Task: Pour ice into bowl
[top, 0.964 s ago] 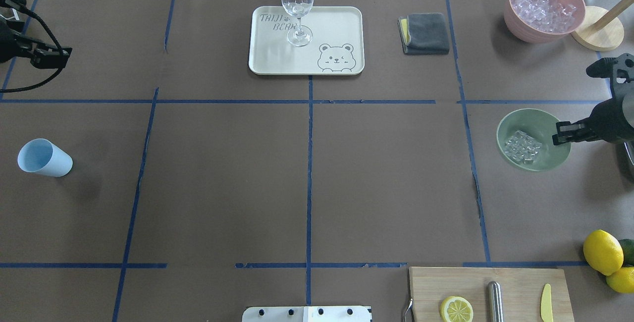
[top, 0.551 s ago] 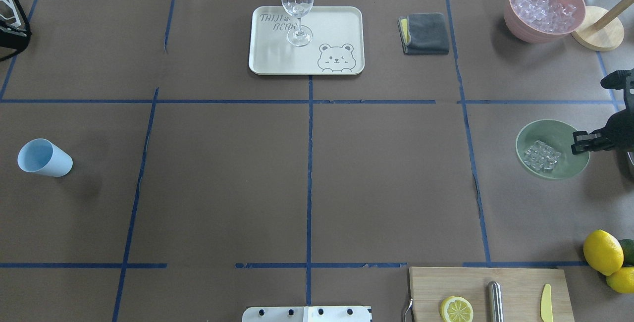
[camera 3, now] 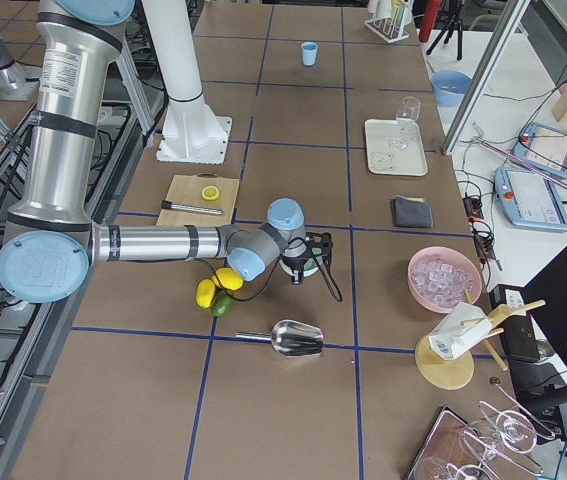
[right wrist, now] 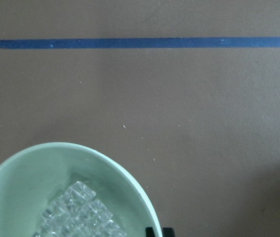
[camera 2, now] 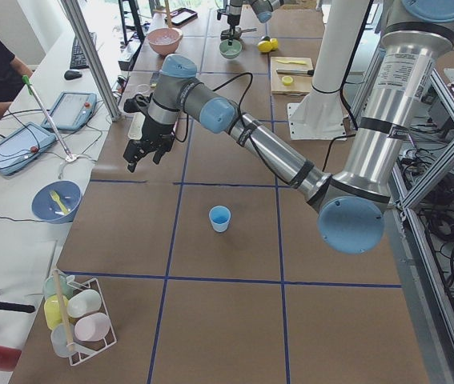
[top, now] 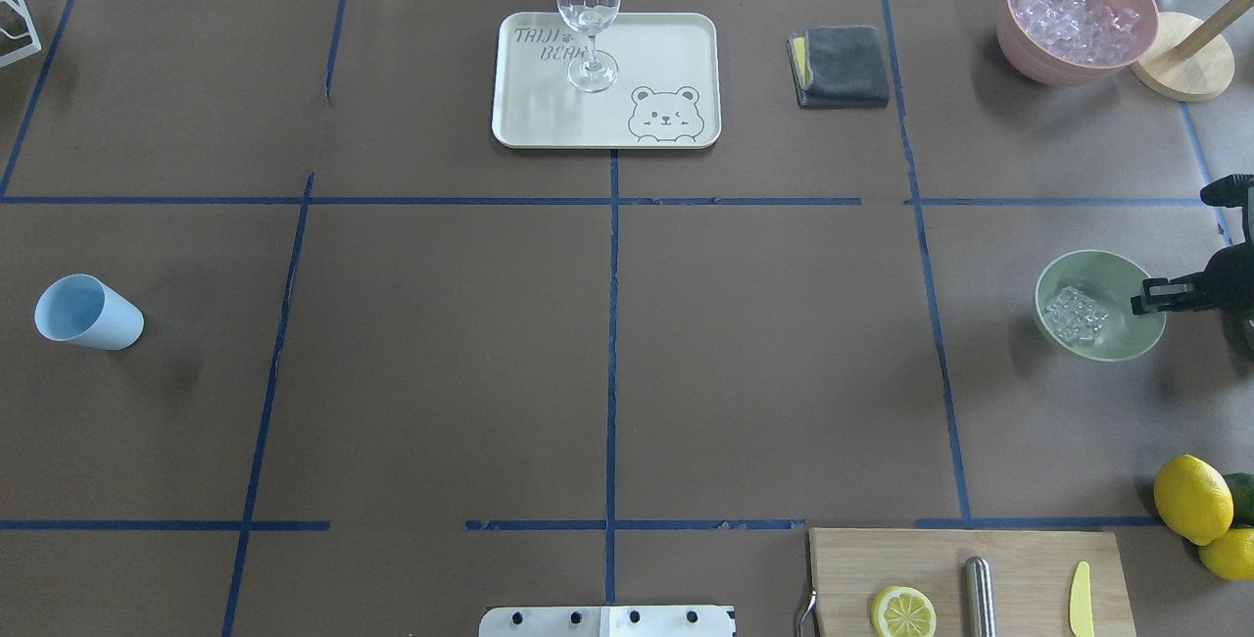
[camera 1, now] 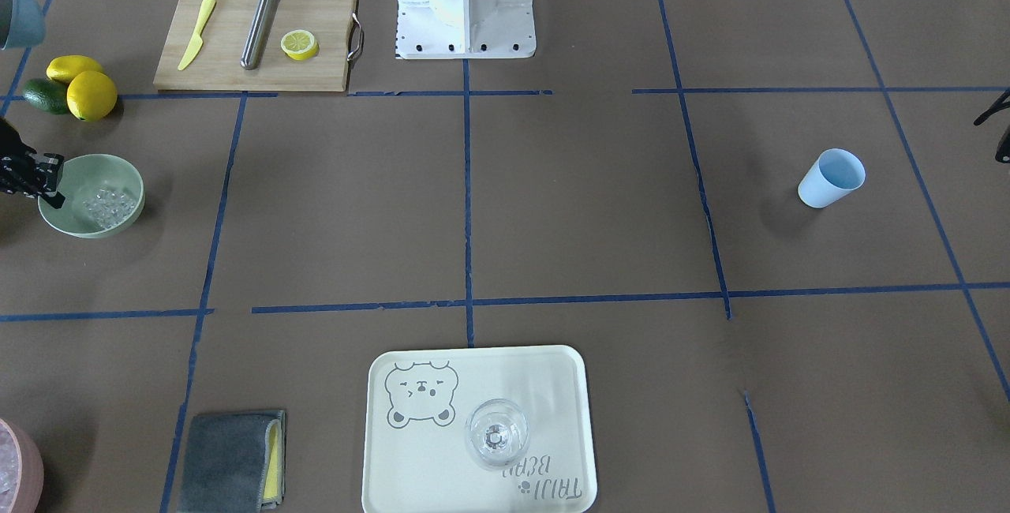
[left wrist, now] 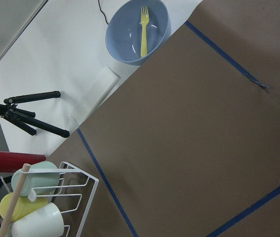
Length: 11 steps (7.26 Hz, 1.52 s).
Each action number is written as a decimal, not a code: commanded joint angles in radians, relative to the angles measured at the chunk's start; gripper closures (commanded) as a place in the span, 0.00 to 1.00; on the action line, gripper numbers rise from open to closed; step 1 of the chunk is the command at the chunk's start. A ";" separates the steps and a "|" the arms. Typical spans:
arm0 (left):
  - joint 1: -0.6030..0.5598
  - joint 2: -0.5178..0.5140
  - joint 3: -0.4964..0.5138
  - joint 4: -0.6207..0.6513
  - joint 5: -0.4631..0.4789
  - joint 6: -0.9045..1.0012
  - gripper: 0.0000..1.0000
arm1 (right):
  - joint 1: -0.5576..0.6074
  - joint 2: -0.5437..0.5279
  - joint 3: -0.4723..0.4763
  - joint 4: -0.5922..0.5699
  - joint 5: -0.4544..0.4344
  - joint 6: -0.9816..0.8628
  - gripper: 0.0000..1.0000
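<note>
The pale mint-green bowl (top: 1117, 276) sits at the table's right side with a cluster of clear ice (top: 1073, 314) in its bottom. My right gripper (top: 1148, 300) is shut on the bowl's right rim. The front-facing view shows the same bowl (camera 1: 118, 175), ice (camera 1: 106, 205) and right gripper (camera 1: 49, 183) at its left edge. In the right wrist view the bowl (right wrist: 31, 177) and ice (right wrist: 80, 217) fill the lower left. My left gripper (camera 2: 145, 158) shows clearly only in the exterior left view, raised over the table's far side; it is open.
A pink bowl (top: 1024, 39) of ice stands at the back right. Elsewhere lie a grey cloth (top: 841, 66), a tray (top: 676, 49) with a wine glass (top: 588, 15), a light blue cup (top: 86, 314), lemons (top: 1190, 498), a cutting board (top: 1019, 568) and a metal scoop (camera 3: 298, 340).
My right gripper has drawn the bowl with its ice to the right and a little nearer. My left arm has withdrawn leftward out of the overhead view.
</note>
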 commanded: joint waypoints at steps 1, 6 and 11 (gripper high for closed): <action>-0.012 0.005 0.002 0.004 -0.004 0.001 0.00 | -0.001 0.000 -0.014 0.011 0.006 0.015 0.57; -0.081 0.041 0.105 0.012 -0.136 0.064 0.00 | 0.146 0.006 0.043 -0.194 0.110 -0.255 0.00; -0.266 0.046 0.196 0.157 -0.303 0.205 0.00 | 0.560 0.097 0.141 -0.842 0.163 -0.972 0.00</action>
